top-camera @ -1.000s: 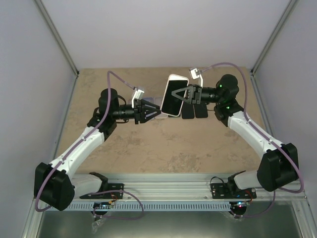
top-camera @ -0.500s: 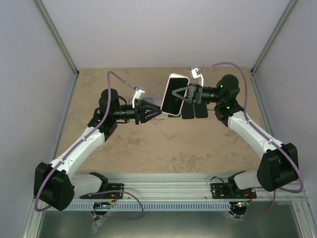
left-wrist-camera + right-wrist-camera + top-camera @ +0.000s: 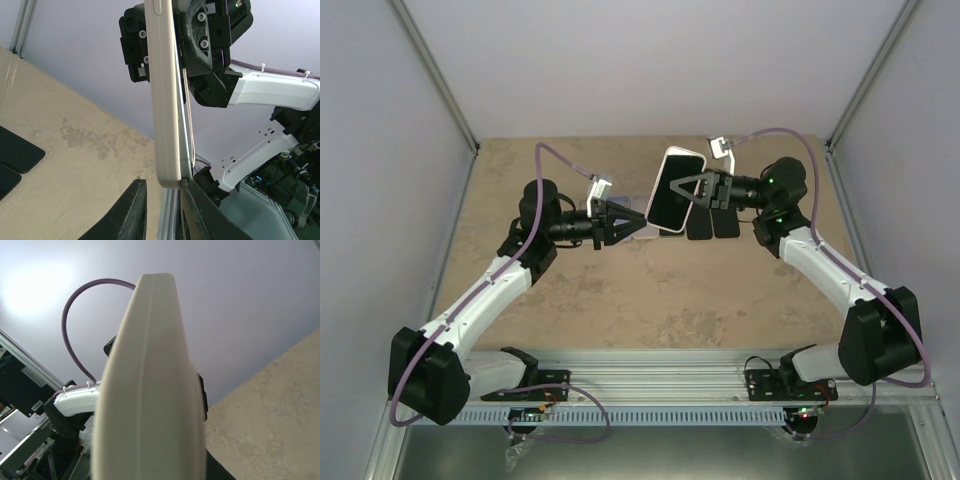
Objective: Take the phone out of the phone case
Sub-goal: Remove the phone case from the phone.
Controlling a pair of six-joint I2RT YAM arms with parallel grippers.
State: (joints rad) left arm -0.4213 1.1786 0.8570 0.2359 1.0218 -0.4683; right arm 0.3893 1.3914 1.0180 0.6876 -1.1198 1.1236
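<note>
Holding the phone case (image 3: 682,154) up in the air with the right gripper (image 3: 683,188), pinching it tight across its front and back. Hanging it over the far middle of the table (image 3: 620,300), well above the tan top. Tilting the case a little, top end pointing far, bottom end pointing near and left. Showing the phone (image 3: 670,195) sitting inside the case, dark screen facing up, pale rim all around it.

Reaching in from the left with the left gripper (image 3: 638,222), tips right at the bottom corner of the case. Leaving only a thin gap between the two left fingers (image 3: 132,212). Not being able to tell a real pinch from a plain touch there.

Seeing two black pads (image 3: 712,224) lying flat on the table, side by side, just to the right of the case and under the right gripper.

Seeing the cream edge of the case standing tall in the left wrist view, with black right fingers (image 3: 210,55) clamped on both sides near its top. Filling the middle of the right wrist view with the pale, curved end of the case.
</note>
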